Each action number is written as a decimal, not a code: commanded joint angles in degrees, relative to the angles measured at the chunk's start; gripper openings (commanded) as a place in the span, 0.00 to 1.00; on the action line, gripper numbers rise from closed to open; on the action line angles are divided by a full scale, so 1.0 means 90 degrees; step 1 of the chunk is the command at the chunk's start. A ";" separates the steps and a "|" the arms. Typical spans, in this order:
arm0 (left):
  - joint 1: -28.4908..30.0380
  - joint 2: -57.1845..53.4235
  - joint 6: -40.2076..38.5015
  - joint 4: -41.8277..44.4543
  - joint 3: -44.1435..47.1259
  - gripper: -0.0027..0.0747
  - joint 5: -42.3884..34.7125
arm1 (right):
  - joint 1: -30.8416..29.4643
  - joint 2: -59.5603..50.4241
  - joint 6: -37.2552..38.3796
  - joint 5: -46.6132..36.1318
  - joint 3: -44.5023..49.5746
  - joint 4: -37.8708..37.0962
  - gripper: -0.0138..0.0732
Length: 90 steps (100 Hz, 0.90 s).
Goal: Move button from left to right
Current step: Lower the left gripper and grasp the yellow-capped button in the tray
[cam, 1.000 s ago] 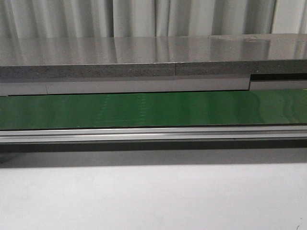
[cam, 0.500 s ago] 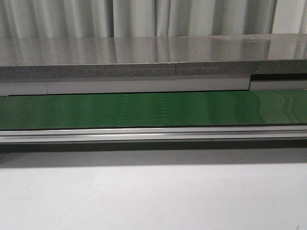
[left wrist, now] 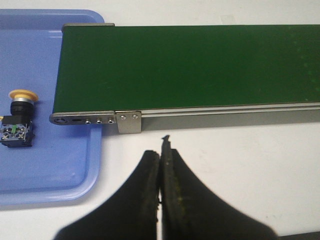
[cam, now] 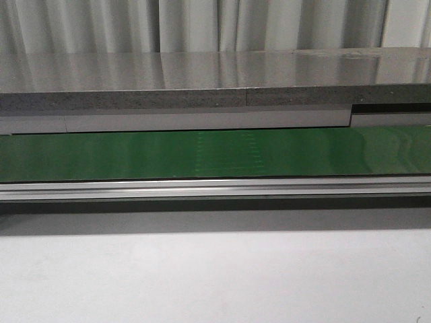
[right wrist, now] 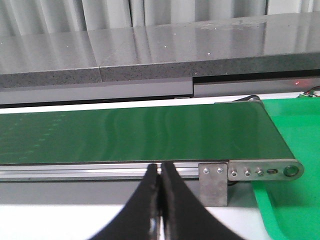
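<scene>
The button (left wrist: 18, 118), a yellow-orange cap on a black body with green-white marks, lies on its side in a blue tray (left wrist: 45, 165) beside the end of the green conveyor belt (left wrist: 190, 65). My left gripper (left wrist: 160, 152) is shut and empty over the white table, well apart from the button. In the right wrist view, my right gripper (right wrist: 160, 170) is shut and empty too, in front of the belt's (right wrist: 140, 135) other end. The front view shows the belt (cam: 202, 155) but no gripper and no button.
A green tray (right wrist: 295, 150) lies at the belt's right end. Metal end brackets (left wrist: 95, 120) (right wrist: 250, 172) stick out at both belt ends. A grey counter (cam: 215, 81) runs behind the belt, with curtains beyond. White table (cam: 215, 276) lies in front.
A faint patterned patch on the belt has drifted to the right in the front view. My left gripper has moved a little and turned.
</scene>
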 commanded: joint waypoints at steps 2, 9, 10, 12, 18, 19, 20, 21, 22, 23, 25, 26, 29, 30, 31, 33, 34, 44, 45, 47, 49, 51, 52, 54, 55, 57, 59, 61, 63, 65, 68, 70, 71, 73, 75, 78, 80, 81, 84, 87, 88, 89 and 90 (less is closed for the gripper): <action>0.0020 0.0035 -0.0060 -0.0097 -0.0230 0.04 -0.0134 | 0.0014 -0.0132 -0.0003 -0.0522 -0.0094 -0.0085 0.08; 0.0020 0.0035 0.0036 -0.0097 -0.0230 0.15 0.0078 | 0.0014 -0.0132 -0.0003 -0.0522 -0.0094 -0.0085 0.08; 0.0020 0.0035 0.0036 -0.0097 -0.0230 0.18 0.0101 | 0.0014 -0.0132 -0.0003 -0.0522 -0.0094 -0.0085 0.08; 0.0020 0.0035 0.0036 -0.0097 -0.0230 0.21 0.0158 | 0.0014 -0.0132 -0.0003 -0.0522 -0.0094 -0.0085 0.08; 0.0020 0.0035 0.0036 -0.0097 -0.0230 0.40 0.0275 | 0.0014 -0.0132 -0.0003 -0.0522 -0.0094 -0.0085 0.08; 0.0020 0.0035 0.0036 -0.0097 -0.0230 0.42 0.0275 | 0.0014 -0.0132 -0.0003 -0.0522 -0.0094 -0.0085 0.08; 0.0020 0.0035 0.0036 -0.0086 -0.0230 0.47 0.0275 | 0.0014 -0.0132 -0.0003 -0.0522 -0.0094 -0.0085 0.08; 0.0020 0.0035 0.0036 -0.0086 -0.0230 0.50 0.0275 | 0.0014 -0.0132 -0.0003 -0.0522 -0.0094 -0.0085 0.08; 0.0020 0.0035 0.0036 -0.0086 -0.0230 0.55 0.0275 | 0.0014 -0.0132 -0.0003 -0.0522 -0.0094 -0.0085 0.08; 0.0020 0.0035 0.0036 -0.0086 -0.0230 0.57 0.0275 | 0.0014 -0.0132 -0.0003 -0.0522 -0.0094 -0.0085 0.08; 0.0020 0.0035 0.0036 -0.0086 -0.0230 0.65 0.0275 | 0.0014 -0.0132 -0.0003 -0.0522 -0.0094 -0.0085 0.08; 0.0020 0.0035 0.0036 -0.0086 -0.0230 0.67 0.0275 | 0.0014 -0.0132 -0.0003 -0.0522 -0.0094 -0.0085 0.08; 0.0020 0.0035 0.0036 -0.0056 -0.0230 0.78 0.0250 | 0.0014 -0.0132 -0.0003 -0.0522 -0.0094 -0.0085 0.08; 0.0020 0.0035 0.0036 -0.0056 -0.0230 0.80 0.0246 | 0.0014 -0.0132 -0.0003 -0.0522 -0.0094 -0.0085 0.08; 0.0020 0.0035 0.0036 -0.0056 -0.0230 0.83 0.0232 | 0.0014 -0.0132 -0.0003 -0.0522 -0.0094 -0.0085 0.08; 0.0020 0.0035 0.0036 -0.0041 -0.0230 0.86 0.0218 | 0.0014 -0.0132 -0.0003 -0.0522 -0.0094 -0.0085 0.08; 0.0020 0.0035 0.0036 -0.0041 -0.0230 0.89 0.0207 | 0.0014 -0.0132 -0.0003 -0.0522 -0.0094 -0.0085 0.08; 0.0020 0.0035 0.0036 -0.0071 -0.0230 0.93 0.0193 | 0.0014 -0.0132 -0.0003 -0.0522 -0.0094 -0.0085 0.08; 0.0020 0.0035 0.0036 -0.0071 -0.0230 0.93 0.0193 | 0.0014 -0.0132 -0.0003 -0.0522 -0.0094 -0.0085 0.08; 0.0020 0.0035 0.0036 -0.0071 -0.0230 0.92 0.0193 | 0.0014 -0.0132 -0.0003 -0.0522 -0.0094 -0.0085 0.08; 0.0020 0.0035 0.0024 -0.0071 -0.0230 0.91 0.0193 | 0.0014 -0.0132 -0.0003 -0.0522 -0.0094 -0.0085 0.08; 0.0020 0.0035 0.0006 -0.0071 -0.0230 0.90 0.0205 | 0.0014 -0.0132 -0.0003 -0.0522 -0.0094 -0.0085 0.08; 0.0020 0.0035 -0.0006 -0.0071 -0.0230 0.90 0.0205 | 0.0014 -0.0132 -0.0003 -0.0522 -0.0094 -0.0085 0.08; 0.0020 0.0035 -0.0045 -0.0071 -0.0230 0.89 0.0232 | 0.0014 -0.0132 -0.0003 -0.0522 -0.0094 -0.0085 0.08; 0.0020 0.0035 -0.0065 -0.0071 -0.0241 0.88 0.0248 | 0.0014 -0.0132 -0.0003 -0.0522 -0.0094 -0.0085 0.08; 0.0020 0.0035 -0.0094 -0.0071 -0.0245 0.87 0.0270 | 0.0014 -0.0132 -0.0003 -0.0522 -0.0094 -0.0085 0.08; 0.0020 0.0045 -0.0146 -0.0053 -0.0256 0.87 0.0290 | 0.0014 -0.0132 -0.0003 -0.0522 -0.0094 -0.0085 0.08; 0.0020 0.0062 -0.0209 -0.0010 -0.0285 0.86 0.0326 | 0.0014 -0.0132 -0.0003 -0.0522 -0.0094 -0.0085 0.08; 0.0020 0.0080 -0.0272 0.0035 -0.0320 0.86 0.0375 | 0.0014 -0.0132 -0.0003 -0.0522 -0.0094 -0.0085 0.08; 0.0020 0.0117 -0.0352 0.0090 -0.0366 0.86 0.0436 | 0.0014 -0.0132 -0.0003 -0.0522 -0.0094 -0.0085 0.08; 0.0032 0.0177 -0.0416 0.0182 -0.0442 0.86 0.0515 | 0.0014 -0.0132 -0.0003 -0.0522 -0.0094 -0.0085 0.08; 0.0044 0.0227 -0.0429 0.0246 -0.0506 0.86 0.0575 | 0.0014 -0.0132 -0.0003 -0.0522 -0.0094 -0.0085 0.08; 0.0042 0.0247 -0.0449 0.0296 -0.0527 0.86 0.0597 | 0.0014 -0.0132 -0.0003 -0.0522 -0.0094 -0.0085 0.08; 0.0059 0.0310 -0.0484 0.0369 -0.0601 0.86 0.0644 | 0.0014 -0.0132 -0.0003 -0.0522 -0.0094 -0.0085 0.08; 0.0088 0.0377 -0.0496 0.0417 -0.0671 0.86 0.0689 | 0.0014 -0.0132 -0.0003 -0.0522 -0.0094 -0.0085 0.08; 0.0134 0.0484 -0.0496 0.0509 -0.0772 0.86 0.0745 | 0.0014 -0.0132 -0.0003 -0.0522 -0.0094 -0.0085 0.08; 0.0177 0.0570 -0.0496 0.0540 -0.0853 0.86 0.0778 | 0.0014 -0.0132 -0.0003 -0.0522 -0.0094 -0.0085 0.08; 0.0192 0.0632 -0.0496 0.0561 -0.0879 0.86 0.0798 | 0.0014 -0.0132 -0.0003 -0.0522 -0.0094 -0.0085 0.08; 0.0283 0.0760 -0.0496 0.0593 -0.1009 0.86 0.0830 | 0.0014 -0.0132 -0.0003 -0.0522 -0.0094 -0.0085 0.08; 0.0372 0.0891 -0.0496 0.0608 -0.1113 0.86 0.0861 | 0.0014 -0.0132 -0.0003 -0.0522 -0.0094 -0.0085 0.08; 0.0396 0.0956 -0.0496 0.0608 -0.1140 0.86 0.0874 | 0.0014 -0.0132 -0.0003 -0.0522 -0.0094 -0.0085 0.08; 0.0450 0.0987 -0.0496 0.0608 -0.1190 0.86 0.0887 | 0.0014 -0.0132 -0.0003 -0.0522 -0.0094 -0.0085 0.08; 0.0475 0.1019 -0.0496 0.0608 -0.1216 0.86 0.0888 | 0.0014 -0.0132 -0.0003 -0.0522 -0.0094 -0.0085 0.08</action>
